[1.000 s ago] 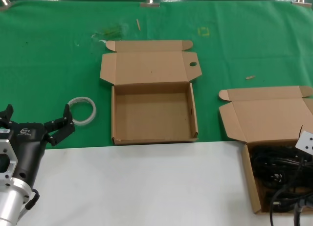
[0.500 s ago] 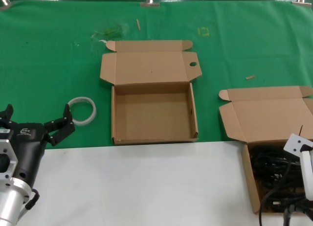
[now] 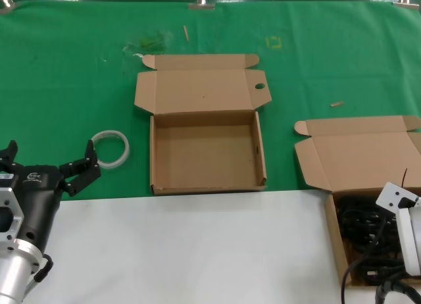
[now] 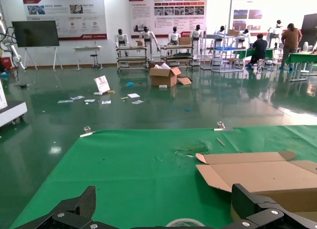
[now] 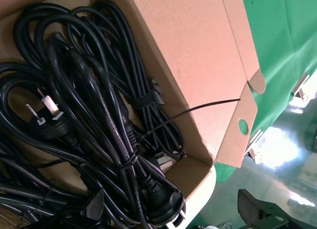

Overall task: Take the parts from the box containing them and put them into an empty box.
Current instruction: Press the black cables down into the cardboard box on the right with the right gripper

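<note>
The parts, bunches of black cables with plugs, fill the brown box containing them at the near right; they also show in the head view. My right gripper is open right over this box, one finger among the cables, the other outside the box wall. The empty box, its lid tab pierced by a hole, lies open mid-table. My left gripper is open and empty at the near left, left of the empty box.
A white ring lies on the green cloth just ahead of my left gripper; it also shows in the left wrist view. The white table strip runs along the front. Small scraps lie on the cloth.
My right arm has moved left over the cable box, showing more in the head view. The left arm and both boxes have not moved.
</note>
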You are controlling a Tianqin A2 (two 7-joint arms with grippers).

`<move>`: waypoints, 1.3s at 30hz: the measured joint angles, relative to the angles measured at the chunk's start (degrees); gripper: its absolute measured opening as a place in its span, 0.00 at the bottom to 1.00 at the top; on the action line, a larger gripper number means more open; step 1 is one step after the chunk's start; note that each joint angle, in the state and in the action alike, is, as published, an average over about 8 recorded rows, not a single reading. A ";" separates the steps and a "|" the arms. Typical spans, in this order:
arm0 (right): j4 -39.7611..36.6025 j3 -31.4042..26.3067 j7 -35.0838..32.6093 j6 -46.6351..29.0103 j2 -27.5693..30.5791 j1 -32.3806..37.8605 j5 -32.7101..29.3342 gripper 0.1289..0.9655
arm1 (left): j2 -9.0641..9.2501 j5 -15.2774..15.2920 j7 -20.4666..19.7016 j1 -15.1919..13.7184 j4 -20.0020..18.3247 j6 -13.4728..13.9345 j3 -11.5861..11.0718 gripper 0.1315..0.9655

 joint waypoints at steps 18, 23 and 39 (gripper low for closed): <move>1.66 -0.06 0.29 1.42 0.00 -0.68 0.00 0.72 | 0.00 0.00 0.00 0.00 0.00 0.00 0.00 1.00; 2.14 0.06 0.37 1.72 0.00 -0.89 0.00 0.69 | 0.00 0.00 0.00 0.00 0.00 0.00 0.00 1.00; 2.24 0.07 0.44 1.94 0.00 -0.78 0.00 0.25 | 0.00 0.00 0.00 0.00 0.00 0.00 0.00 1.00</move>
